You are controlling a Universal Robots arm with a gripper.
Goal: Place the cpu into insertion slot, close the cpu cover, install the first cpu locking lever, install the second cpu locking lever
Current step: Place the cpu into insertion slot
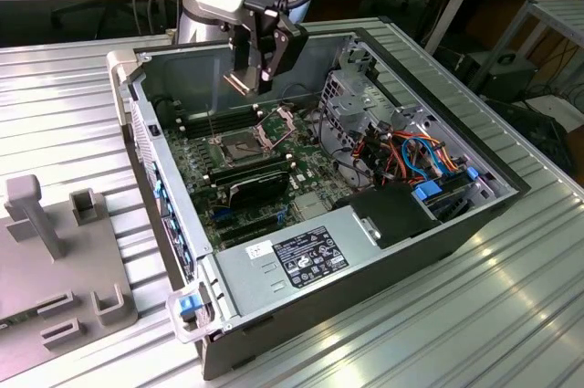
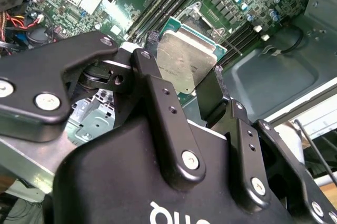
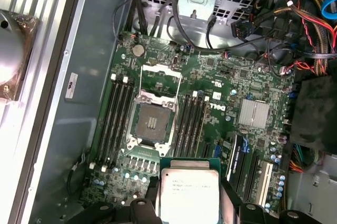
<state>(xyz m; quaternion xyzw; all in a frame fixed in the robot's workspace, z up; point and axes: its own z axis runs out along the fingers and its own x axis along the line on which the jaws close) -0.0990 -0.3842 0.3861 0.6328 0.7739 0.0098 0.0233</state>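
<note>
My gripper [image 1: 246, 80] hangs above the open computer case, shut on the cpu [image 1: 238, 83], a flat square chip with a dull silver top. In the second wrist view the cpu [image 2: 187, 60] sits between the black fingers [image 2: 150, 74]. It also appears low in the first wrist view as the cpu [image 3: 189, 195]. Below it on the green board, the insertion slot [image 1: 239, 146] [image 3: 152, 124] is uncovered, its dark pin field bare. The cpu cover [image 1: 278, 123] [image 3: 160, 79] stands swung open at the slot's far side. A thin lever [image 1: 213, 126] stands upright beside the slot.
Long black memory slots [image 3: 118, 118] [image 3: 192, 124] flank the socket. A metal drive cage [image 1: 351, 100], coloured cables [image 1: 411, 151] and the power supply [image 1: 310, 251] fill the case toward the exterior view's right. A grey fixture [image 1: 55, 260] sits outside on the ribbed table.
</note>
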